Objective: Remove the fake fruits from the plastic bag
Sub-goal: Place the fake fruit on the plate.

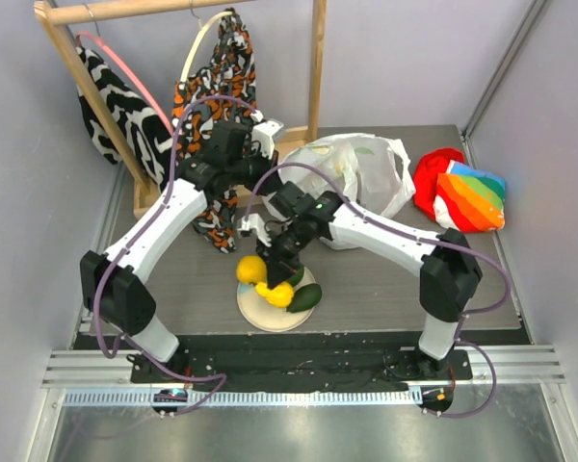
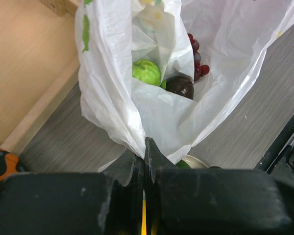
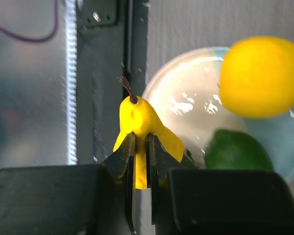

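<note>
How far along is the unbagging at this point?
Partly done. A lemon and two green fruits already lie on the plate. In hand: the right gripper is shut on a yellow stemmed fruit near the plate, and the left gripper pinches the plastic bag. Left inside the bag: a light green fruit, a dark one and grapes.

Two yellow fruits: lemon [image 3: 261, 76], pear shape [image 3: 137, 115]. Two dark green fruits [image 3: 237, 149], one plate [image 3: 186, 98]. One plastic bag [image 2: 225, 58] holding three: grape bunch [image 2: 197, 56], light green fruit [image 2: 146, 72], dark oval [image 2: 180, 85].
</note>
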Action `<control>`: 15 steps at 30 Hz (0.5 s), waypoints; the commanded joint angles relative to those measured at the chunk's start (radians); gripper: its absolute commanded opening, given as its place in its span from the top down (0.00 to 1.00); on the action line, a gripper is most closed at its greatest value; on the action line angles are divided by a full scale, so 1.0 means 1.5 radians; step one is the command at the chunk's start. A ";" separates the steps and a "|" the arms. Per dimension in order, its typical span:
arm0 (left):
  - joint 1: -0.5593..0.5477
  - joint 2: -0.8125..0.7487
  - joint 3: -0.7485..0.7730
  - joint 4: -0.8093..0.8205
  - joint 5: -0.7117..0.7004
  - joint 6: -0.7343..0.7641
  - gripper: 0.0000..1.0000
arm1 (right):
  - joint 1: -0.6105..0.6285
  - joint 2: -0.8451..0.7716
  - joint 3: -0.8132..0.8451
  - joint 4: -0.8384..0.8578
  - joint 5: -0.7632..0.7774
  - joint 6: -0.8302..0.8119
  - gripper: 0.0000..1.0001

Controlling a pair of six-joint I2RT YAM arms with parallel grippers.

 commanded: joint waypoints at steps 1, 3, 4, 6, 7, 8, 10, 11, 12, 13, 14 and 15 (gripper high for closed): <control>0.007 -0.035 -0.004 0.009 -0.016 0.036 1.00 | 0.015 0.042 0.017 0.116 -0.054 0.187 0.92; 0.007 -0.038 -0.003 0.004 -0.021 0.041 1.00 | 0.018 0.070 0.004 0.152 -0.062 0.267 0.92; 0.007 -0.043 -0.003 0.001 -0.023 0.041 1.00 | 0.021 0.078 0.005 0.175 -0.057 0.285 0.92; 0.007 -0.049 -0.005 0.000 -0.022 0.041 1.00 | 0.025 0.102 0.013 0.187 -0.046 0.316 0.92; 0.007 -0.053 -0.011 0.001 -0.020 0.041 1.00 | 0.027 0.110 0.016 0.194 -0.032 0.322 0.92; 0.007 -0.061 -0.014 0.003 -0.021 0.041 1.00 | 0.028 0.117 0.020 0.196 -0.022 0.330 0.92; 0.007 -0.068 -0.022 0.006 -0.019 0.041 1.00 | 0.028 0.140 0.035 0.198 -0.009 0.360 0.92; 0.007 -0.073 -0.025 0.005 -0.020 0.041 1.00 | 0.027 0.145 0.038 0.199 0.003 0.369 0.92; 0.008 -0.074 -0.027 0.002 -0.020 0.041 1.00 | 0.029 0.152 0.042 0.199 0.008 0.375 0.92; 0.007 -0.078 -0.030 0.002 -0.021 0.041 1.00 | 0.030 0.159 0.042 0.200 0.017 0.384 0.92; 0.007 -0.080 -0.032 0.001 -0.023 0.041 1.00 | 0.031 0.163 0.043 0.198 0.031 0.386 0.92; 0.008 -0.083 -0.034 0.001 -0.023 0.041 1.00 | 0.031 0.165 0.039 0.198 0.033 0.389 0.91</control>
